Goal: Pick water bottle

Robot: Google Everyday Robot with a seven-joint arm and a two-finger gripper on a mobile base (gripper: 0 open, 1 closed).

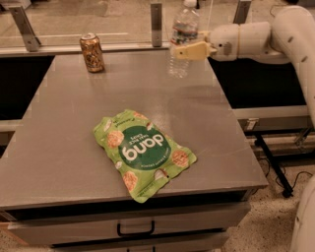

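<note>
Where your gripper crosses the bottle at the bench's far edge, you can see its grip. The can stands well left.

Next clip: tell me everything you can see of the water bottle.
The water bottle is clear, ribbed plastic with a white cap and a dark label band. It leans slightly, top to the right, at the table's far right corner. The gripper, reaching in from the right, grips its middle. Its base is off the table.
</note>
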